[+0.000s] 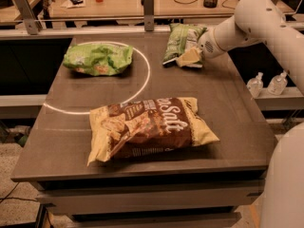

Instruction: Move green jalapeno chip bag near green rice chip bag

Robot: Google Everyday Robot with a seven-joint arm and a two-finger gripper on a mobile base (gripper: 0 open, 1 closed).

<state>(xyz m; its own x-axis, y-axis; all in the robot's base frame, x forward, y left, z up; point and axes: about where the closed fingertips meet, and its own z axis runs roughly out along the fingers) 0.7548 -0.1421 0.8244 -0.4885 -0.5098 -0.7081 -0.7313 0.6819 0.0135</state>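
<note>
Extending in from right, white arm point(256, 23) is resting gripper point(189, 59) on near right edge of green jalapeno chip bag point(178, 41), which is lying at far right of table point(228, 108). Cannot tell whether claw is gripping. Green rice chip bag point(97, 58) is lying far left, well apart, inside white arc point(147, 70). Big brown-and-yellow bag point(147, 127) is lying at centre, nearer than both.

Green jalapeno chip bag point(178, 44): pale green, white printed panel on face. Green rice chip bag point(97, 58): bright lime green, orange-red patch near lower edge, shiny wrinkled foil. Big bag point(147, 127): dark brown middle, yellow ends, white lettering. Bench point(228, 108): dark grey-brown, thin white arc point(148, 72) curving across it. Pincer point(189, 58): tan, at jalapeno bag's right edge, far right of bench. Arm point(256, 18): white.
</note>
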